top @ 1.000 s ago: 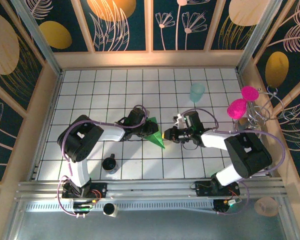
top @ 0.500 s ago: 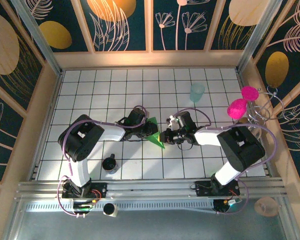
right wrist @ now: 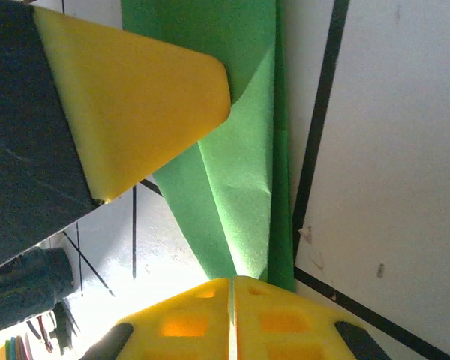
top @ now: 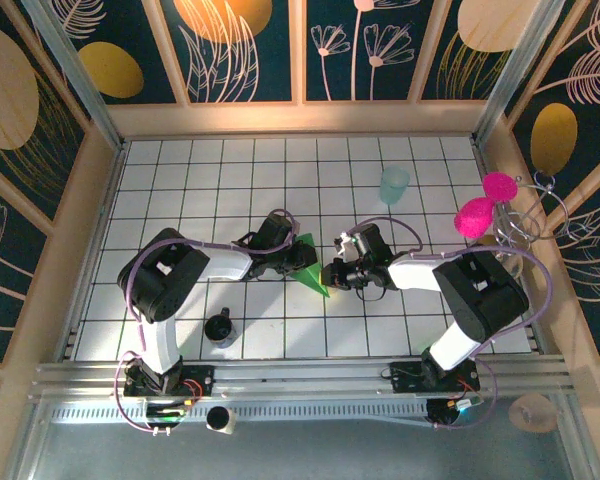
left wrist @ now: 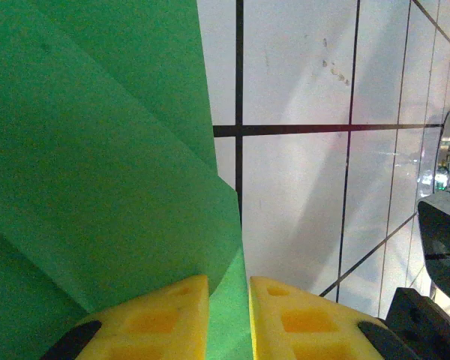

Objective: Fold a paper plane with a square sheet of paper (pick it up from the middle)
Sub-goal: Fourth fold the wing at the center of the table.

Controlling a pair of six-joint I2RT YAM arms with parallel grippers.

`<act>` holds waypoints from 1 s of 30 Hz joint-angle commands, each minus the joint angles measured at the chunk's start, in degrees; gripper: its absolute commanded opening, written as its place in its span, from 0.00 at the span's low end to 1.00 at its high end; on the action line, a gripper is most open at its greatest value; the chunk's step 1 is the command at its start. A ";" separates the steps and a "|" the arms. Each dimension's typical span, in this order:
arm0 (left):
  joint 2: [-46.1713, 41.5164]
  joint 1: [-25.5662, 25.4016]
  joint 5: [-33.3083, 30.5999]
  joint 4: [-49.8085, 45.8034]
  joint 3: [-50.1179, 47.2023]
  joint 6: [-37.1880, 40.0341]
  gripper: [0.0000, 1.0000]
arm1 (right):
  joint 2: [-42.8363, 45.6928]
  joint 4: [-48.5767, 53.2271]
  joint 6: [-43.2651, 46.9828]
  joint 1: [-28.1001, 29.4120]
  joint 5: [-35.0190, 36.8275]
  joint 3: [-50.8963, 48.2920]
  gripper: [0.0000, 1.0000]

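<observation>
Paper plane [top: 312, 268] under parted left gripper [left wrist: 228, 291] and slightly open right gripper [right wrist: 232, 289]; needed pulling taut, creasing toward its tip.

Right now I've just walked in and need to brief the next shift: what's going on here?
Two robot arms are working a green paper on the tiled table. The left gripper is parted over one edge; the right gripper is slightly open at its narrow end. The paper is already creased into a narrow pointed shape with layered flaps. A teal cup stands apart.
</observation>
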State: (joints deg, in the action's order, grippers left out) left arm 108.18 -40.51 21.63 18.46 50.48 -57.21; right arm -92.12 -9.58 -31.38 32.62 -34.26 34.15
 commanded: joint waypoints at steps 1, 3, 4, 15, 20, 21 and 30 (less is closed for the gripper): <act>1.11 0.18 -1.06 -1.79 1.04 0.77 0.23 | -1.03 1.38 1.40 -0.06 1.26 1.27 0.11; 1.28 0.23 -1.24 -2.09 1.11 0.76 0.23 | -1.18 1.41 1.40 -0.08 1.30 1.36 0.11; 1.31 0.21 -1.32 -2.20 1.15 0.78 0.22 | -1.20 1.29 1.40 0.02 1.32 1.36 0.11; 1.94 0.17 -1.06 -2.43 1.47 0.76 0.23 | -2.27 1.79 1.54 -0.12 2.14 1.33 0.10; 2.45 0.18 -1.54 -3.78 1.64 0.63 0.23 | -2.80 2.19 1.66 -0.10 2.49 1.27 0.10; 2.61 0.17 -1.78 -4.24 1.64 0.54 0.23 | -2.83 2.23 1.67 -0.10 2.52 1.27 0.10; 3.35 0.17 -2.99 -7.09 1.82 0.43 0.22 | 0.02 2.47 1.36 -0.19 1.58 2.06 0.10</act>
State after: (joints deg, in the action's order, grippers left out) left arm 109.38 -40.51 20.71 15.92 52.18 -57.23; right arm -93.78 -8.91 -30.70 32.62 -32.97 34.81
